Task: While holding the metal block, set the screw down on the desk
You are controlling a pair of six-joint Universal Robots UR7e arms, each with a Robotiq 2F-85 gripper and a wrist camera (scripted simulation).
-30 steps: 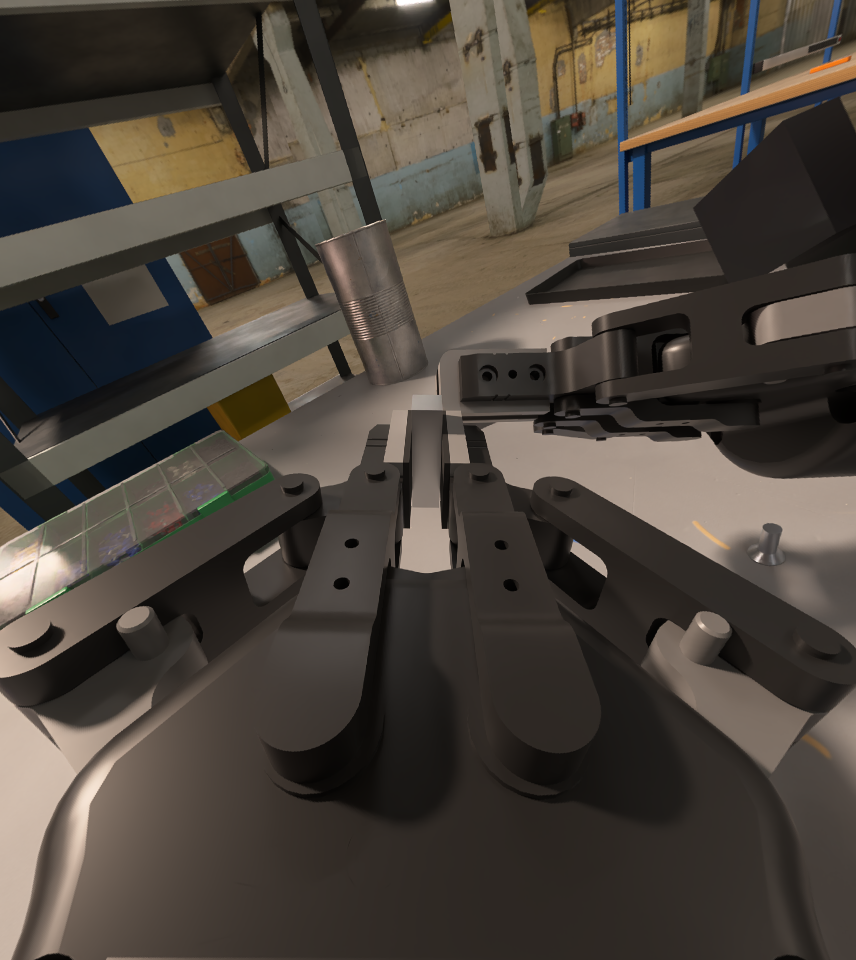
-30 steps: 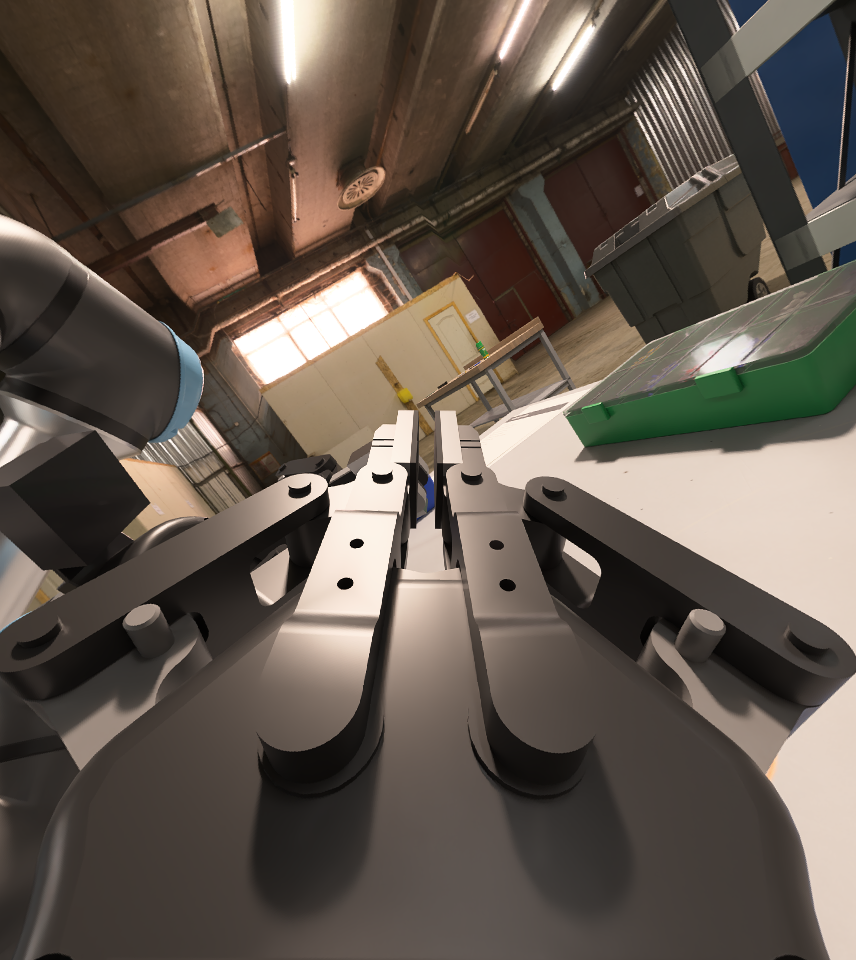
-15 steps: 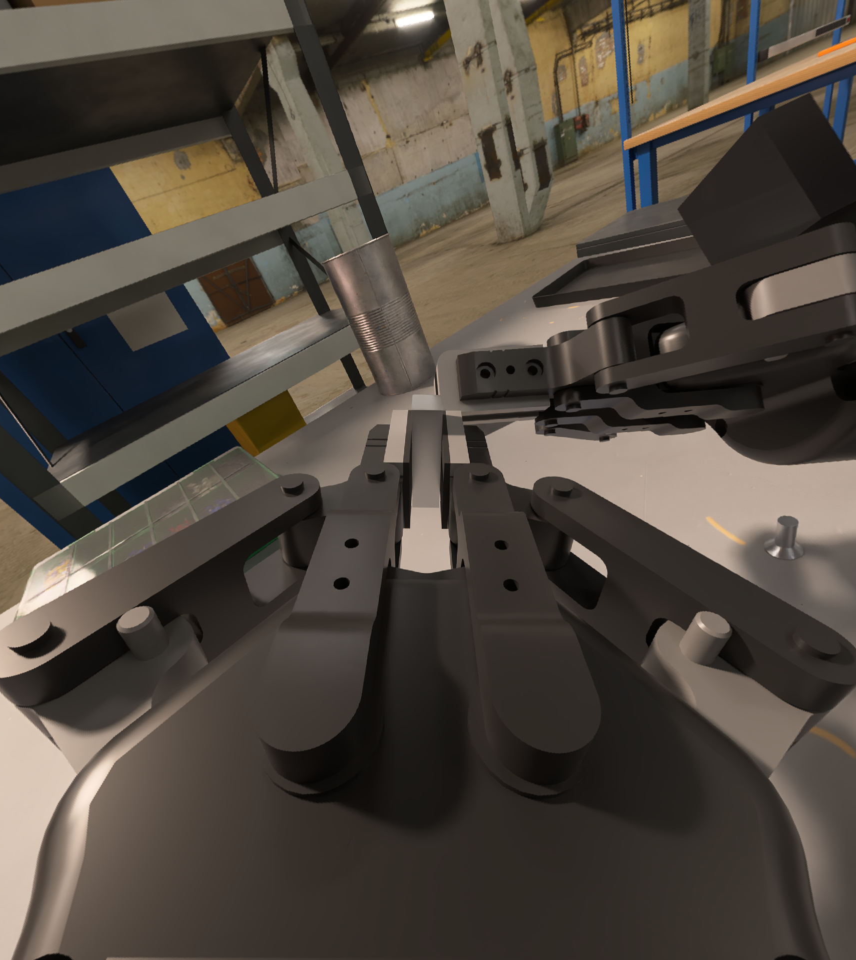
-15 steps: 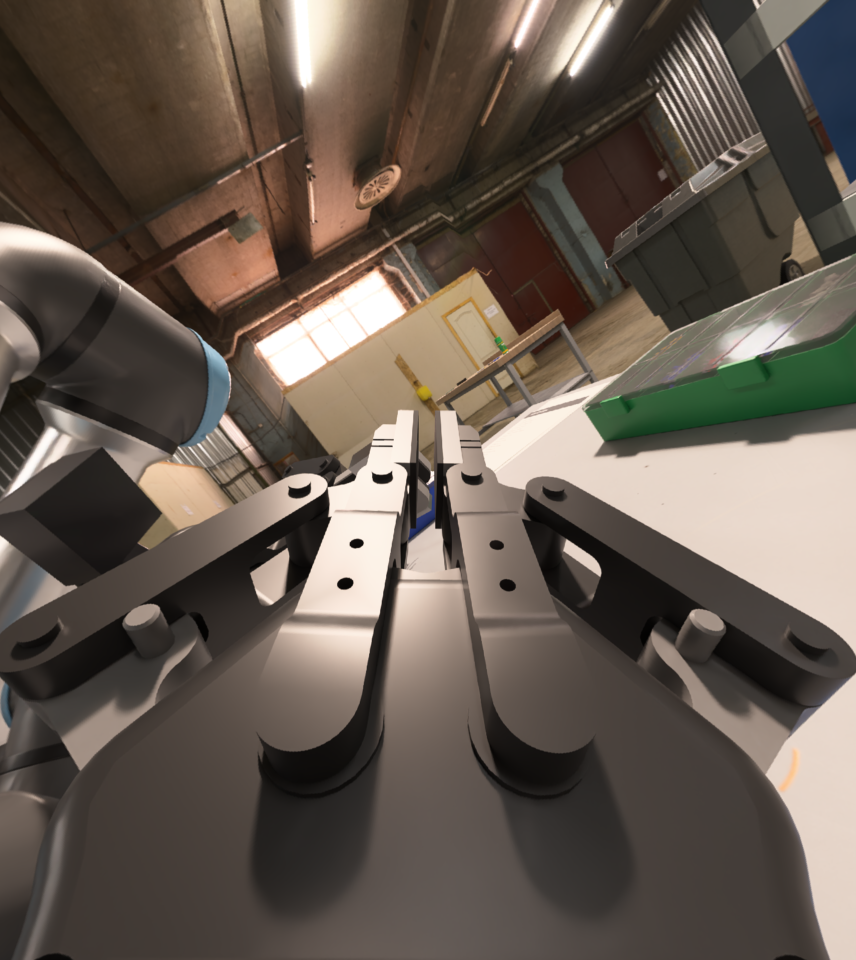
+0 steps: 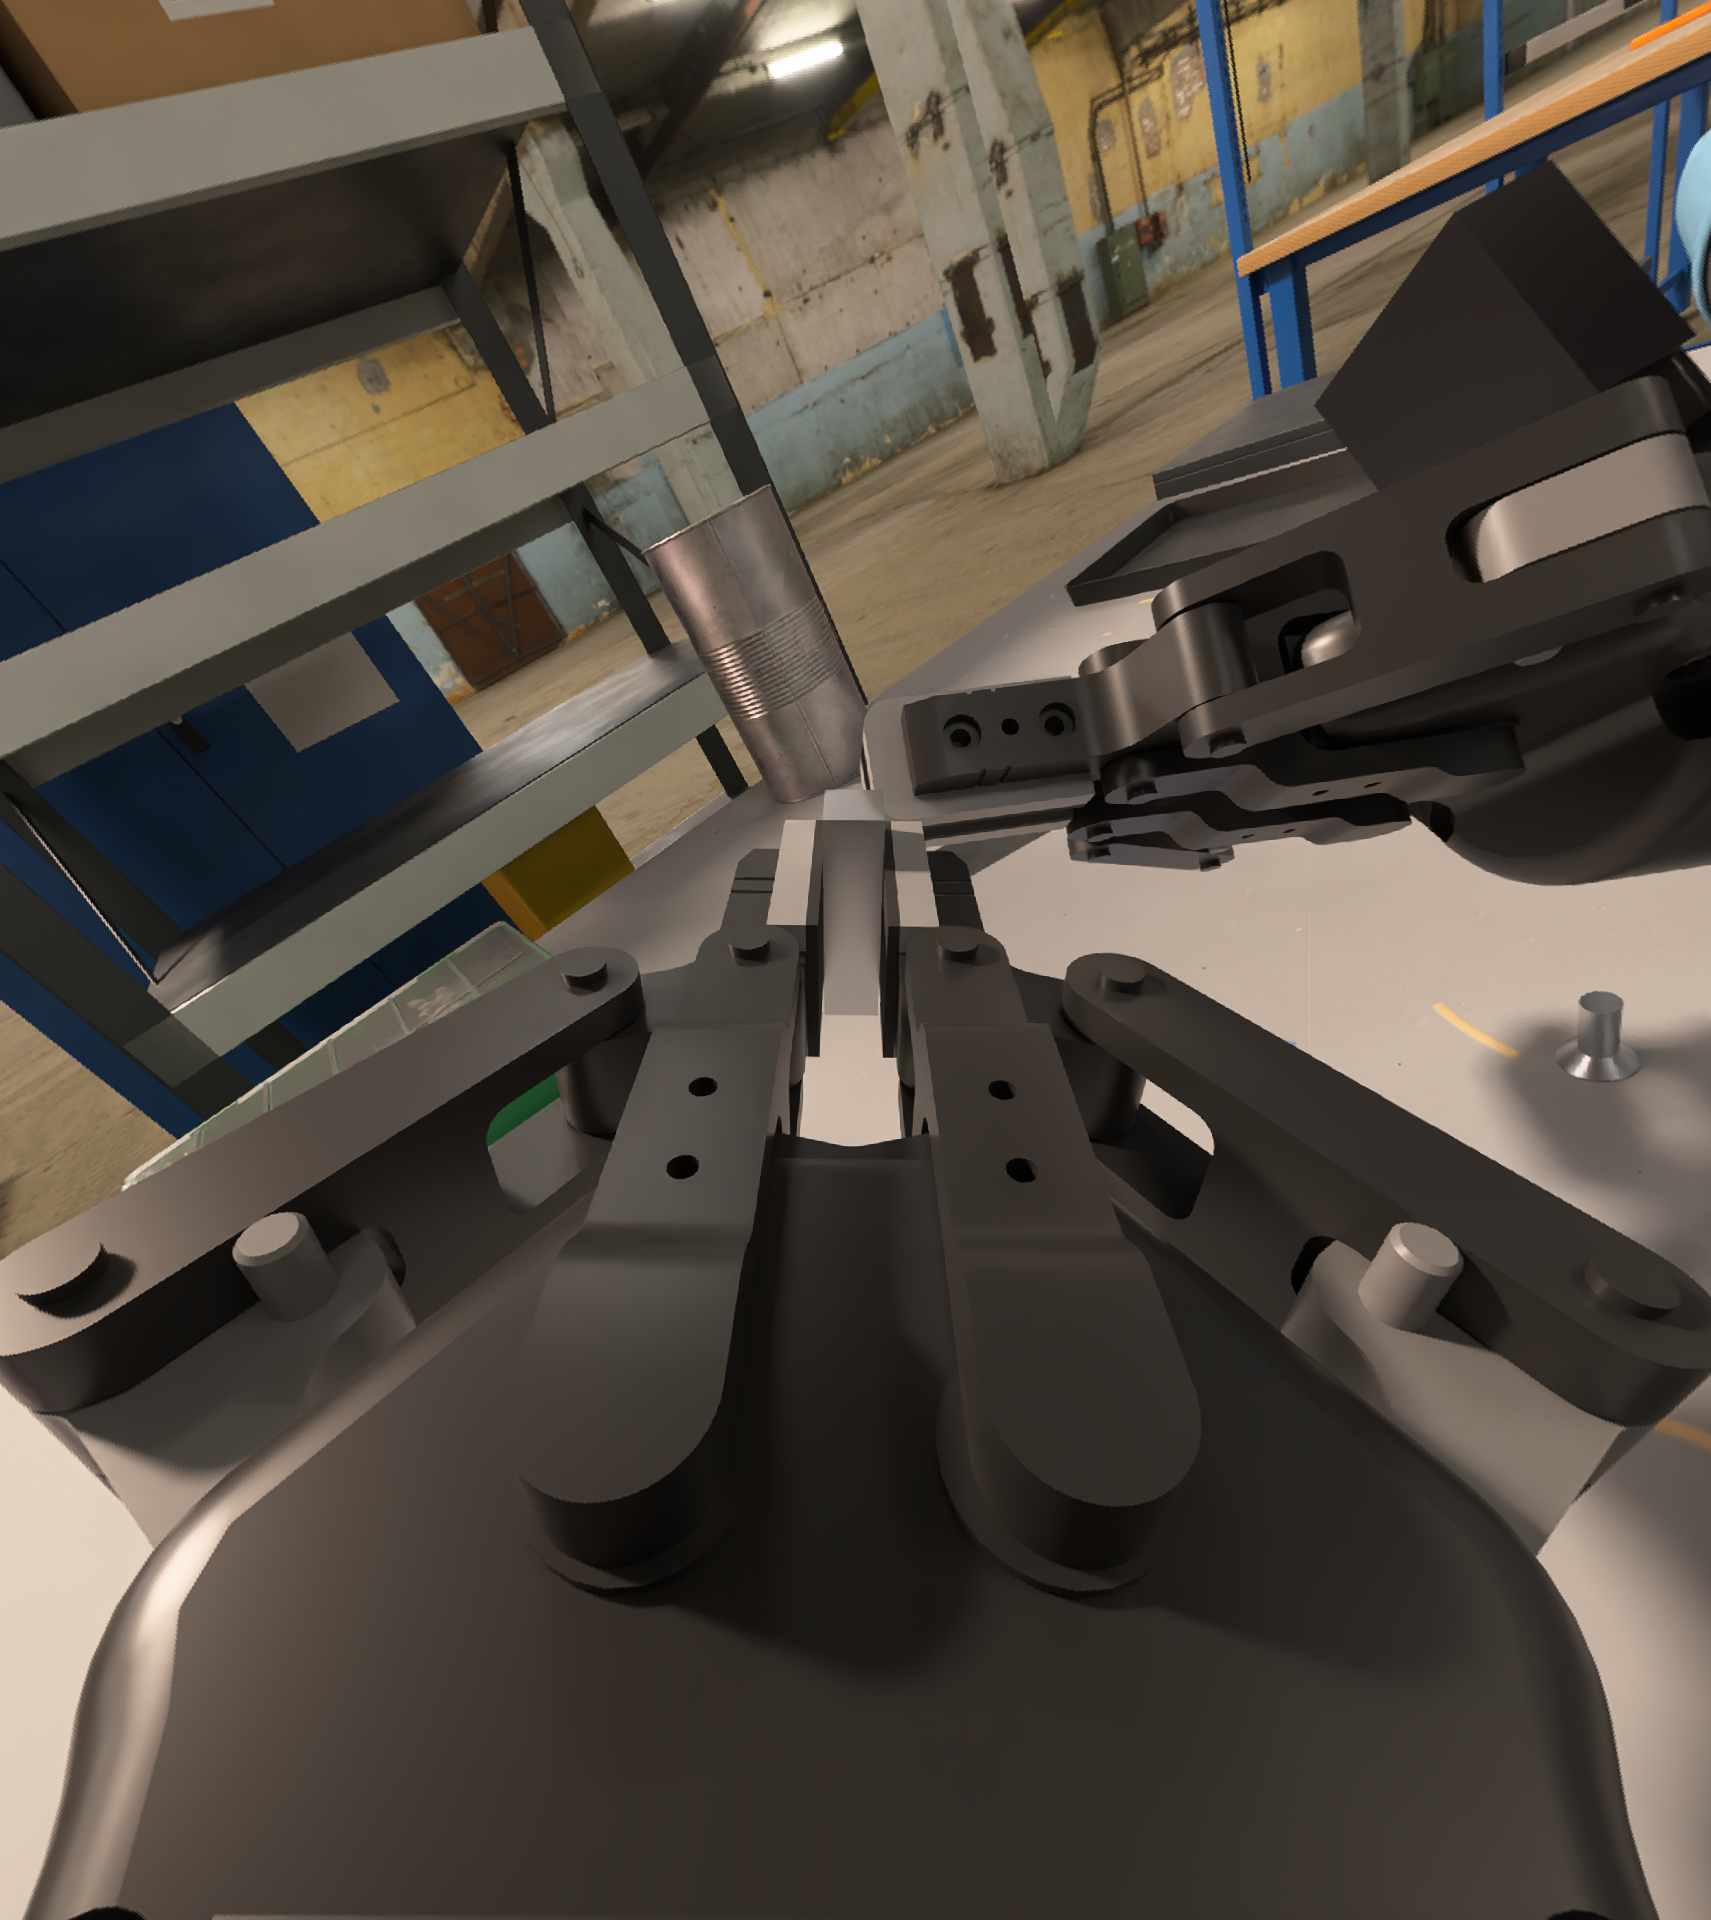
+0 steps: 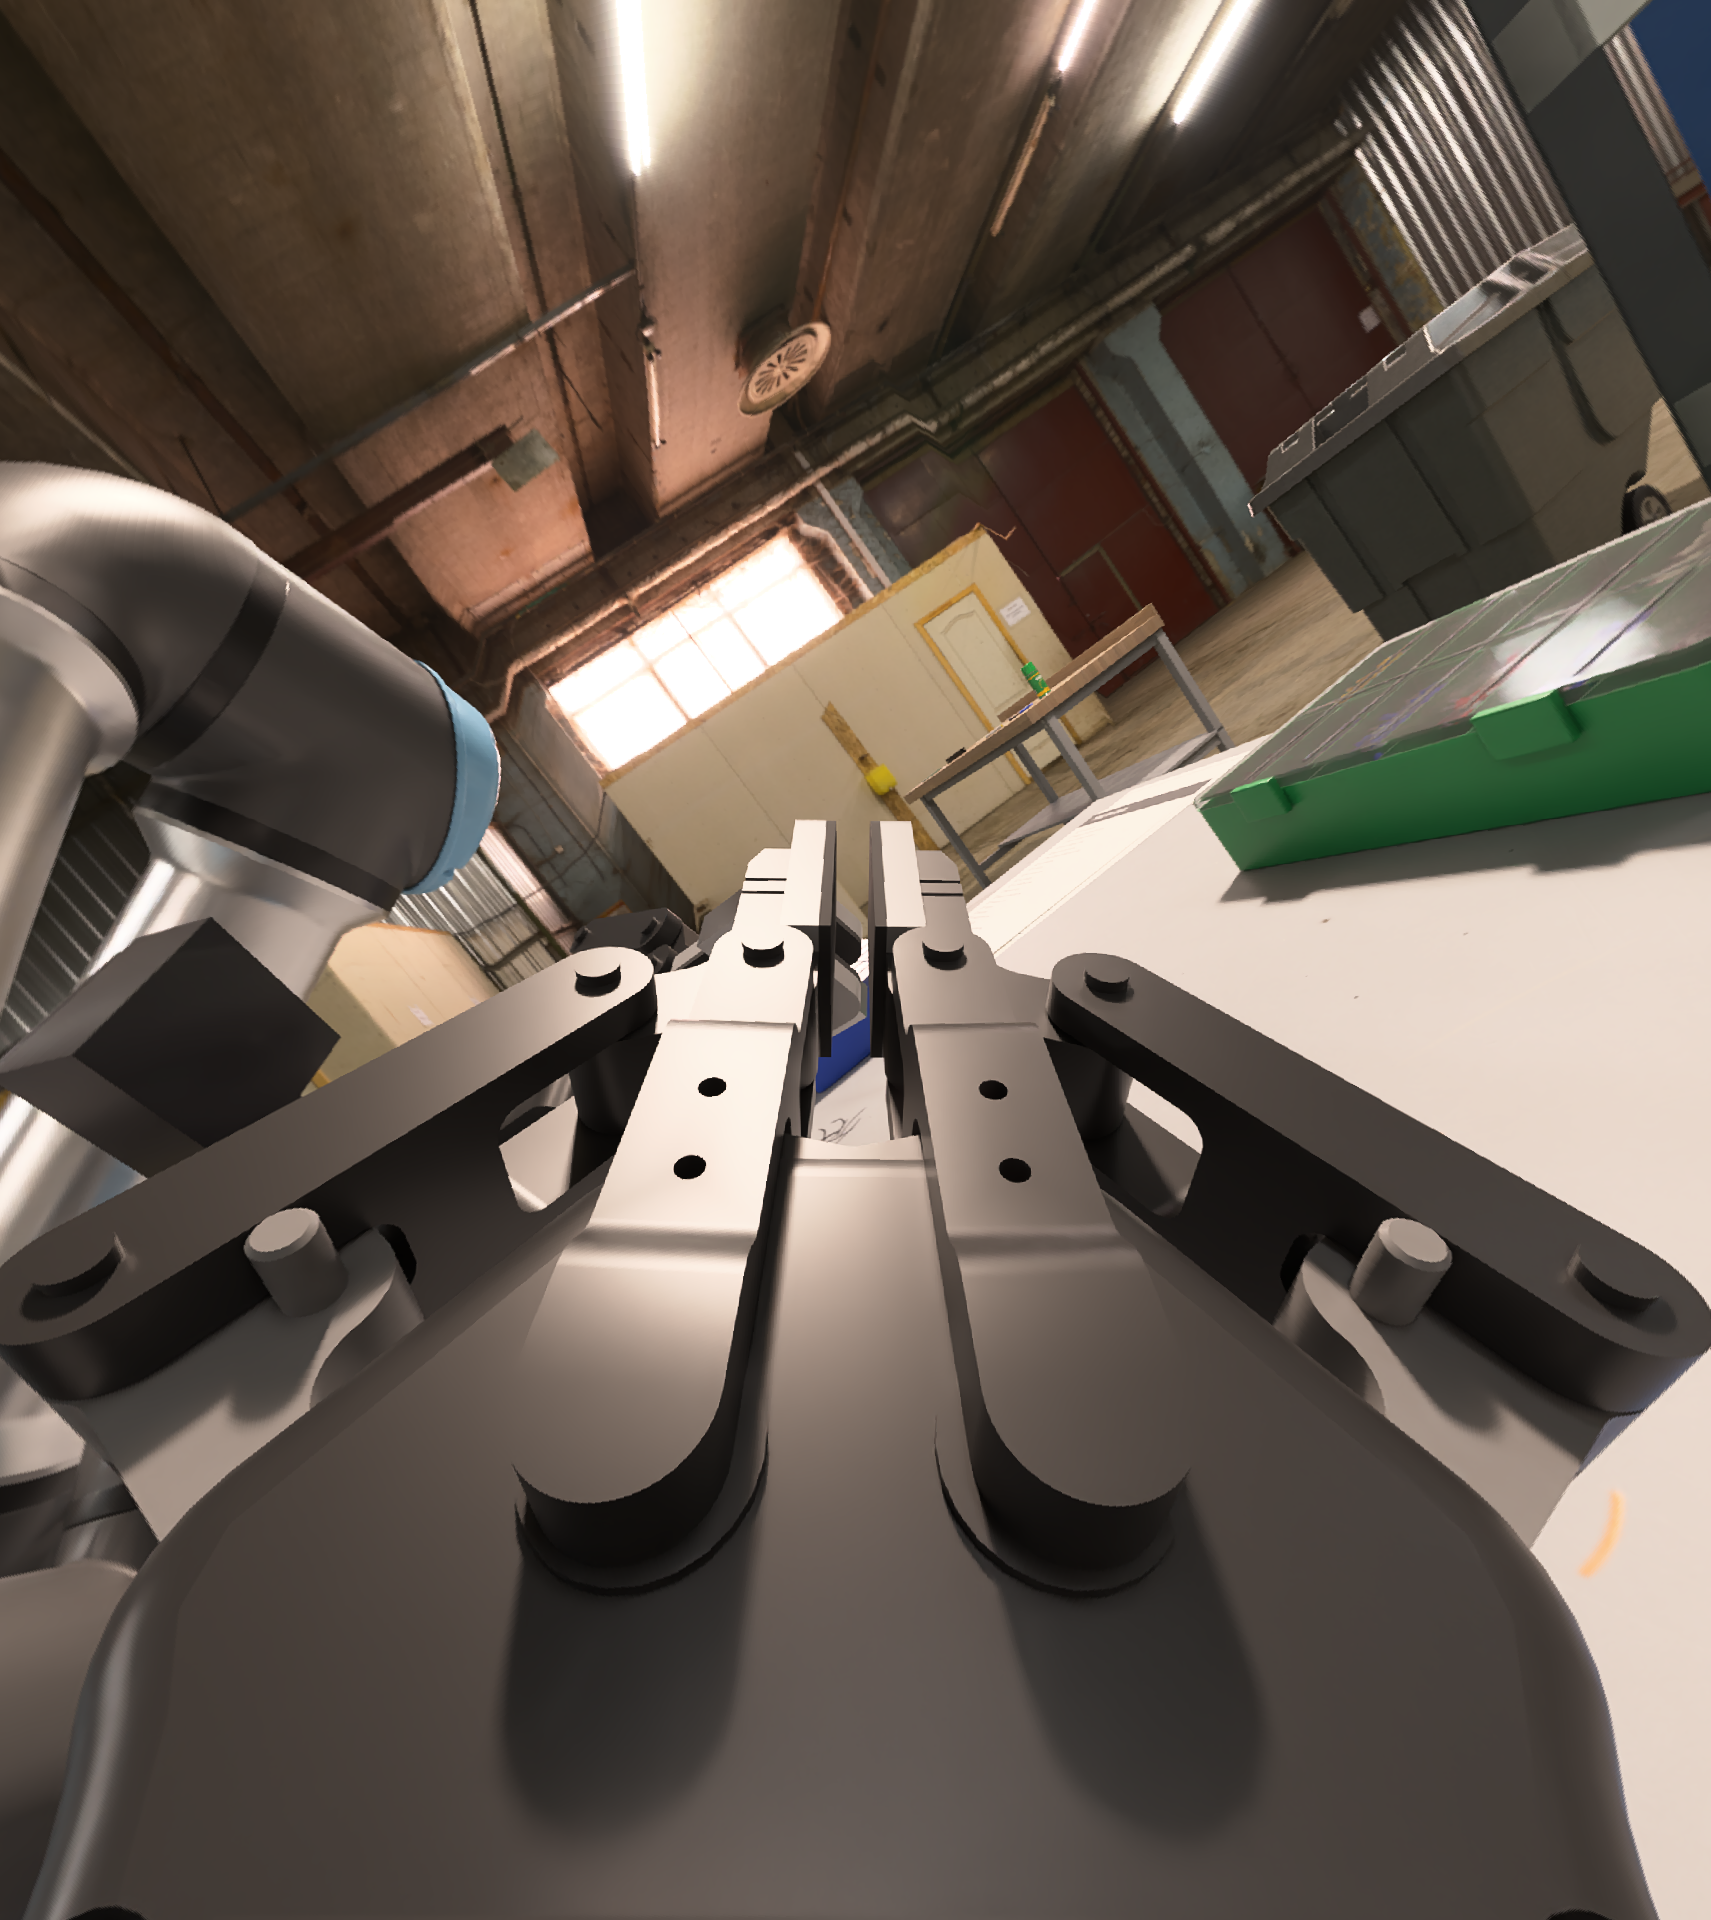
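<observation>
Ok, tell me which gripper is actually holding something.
The left gripper: it is shut on the metal block. The right gripper has only a narrow, empty gap between its fingers, and the screw stands apart on the desk.

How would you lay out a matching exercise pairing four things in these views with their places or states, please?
1. metal block
2. screw
3. metal cylinder
4. green case

A. standing head-down on the desk
B. closed, with a clear lid
C. clamped in the left gripper
D. upright beside the shelf rack

Pairs: 1-C, 2-A, 3-D, 4-B
</observation>
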